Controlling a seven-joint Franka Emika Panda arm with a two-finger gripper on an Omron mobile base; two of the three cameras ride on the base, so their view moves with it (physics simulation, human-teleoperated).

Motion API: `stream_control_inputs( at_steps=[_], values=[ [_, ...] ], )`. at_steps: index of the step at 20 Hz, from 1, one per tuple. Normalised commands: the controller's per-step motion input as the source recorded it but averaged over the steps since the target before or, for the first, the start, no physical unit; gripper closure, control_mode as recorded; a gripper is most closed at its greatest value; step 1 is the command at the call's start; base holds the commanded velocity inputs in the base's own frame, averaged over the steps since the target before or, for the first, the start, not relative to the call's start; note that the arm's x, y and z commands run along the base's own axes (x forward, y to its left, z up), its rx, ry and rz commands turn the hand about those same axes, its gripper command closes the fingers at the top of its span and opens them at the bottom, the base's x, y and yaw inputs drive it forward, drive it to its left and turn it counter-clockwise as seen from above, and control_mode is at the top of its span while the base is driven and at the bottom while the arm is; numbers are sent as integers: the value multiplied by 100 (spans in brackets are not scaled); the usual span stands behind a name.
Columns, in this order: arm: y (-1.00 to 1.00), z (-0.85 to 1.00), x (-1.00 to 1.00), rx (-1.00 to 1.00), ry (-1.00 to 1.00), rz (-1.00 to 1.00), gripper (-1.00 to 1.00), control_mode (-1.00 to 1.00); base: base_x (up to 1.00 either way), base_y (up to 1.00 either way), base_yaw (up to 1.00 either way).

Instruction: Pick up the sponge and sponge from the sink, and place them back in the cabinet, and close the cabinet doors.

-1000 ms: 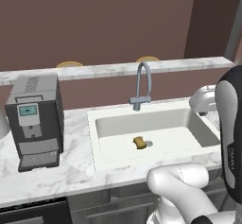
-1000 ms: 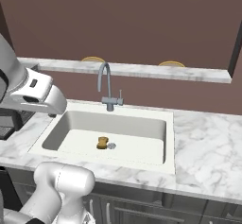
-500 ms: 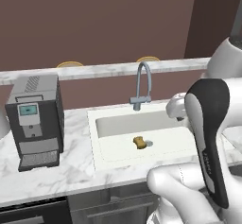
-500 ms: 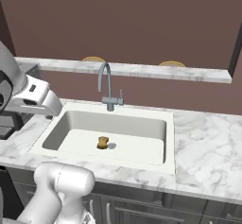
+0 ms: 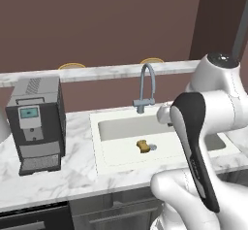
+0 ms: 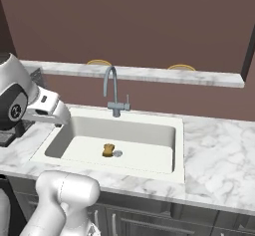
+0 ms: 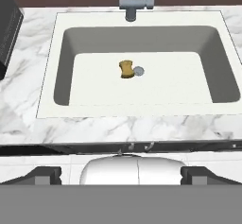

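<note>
A dark coffee machine (image 5: 36,120) stands at the far left of the marble surface (image 5: 72,171), well apart from the sink (image 5: 104,146), which sits to its right with a grey faucet (image 5: 145,86) rising behind the basin's back rim. On the white sink floor, near the middle, lies a golden-tan sponge (image 5: 143,146), just beside the small round drain (image 5: 153,147) on its right; in the right base view the same sponge (image 6: 107,150) rests left of the drain (image 6: 117,154), roughly in line with the faucet (image 6: 113,90). Behind the sink runs a raised marble ledge (image 6: 149,74) against the brown wall, with two tan rounded shapes (image 6: 98,62) showing just past it; what they are cannot be told. Seen from the hand view, the hand (image 7: 121,175) hangs above the front edge of the surface (image 7: 118,128), its two dark fingertips (image 7: 43,174) spread wide to either side and holding nothing, with the sink (image 7: 52,62) ahead and the sponge (image 7: 125,69) lying well beyond the tips, touching or nearly touching the drain (image 7: 139,70). The white arm (image 5: 203,122) bends across the right side of the left base view, covering part of the basin's right end.
</note>
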Motion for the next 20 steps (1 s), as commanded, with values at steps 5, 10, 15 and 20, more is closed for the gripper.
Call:
stream_control_inputs(
  at_steps=[5,10,15,20],
  values=[
    [0,-33,44,2,0,0,-100,-100,0,0,0],
    [0,-39,43,0,0,0,-100,-100,0,0,0],
    [0,-43,37,1,0,0,-100,-100,0,0,0],
    [0,-47,34,1,0,0,-100,-100,0,0,0]
  ],
)
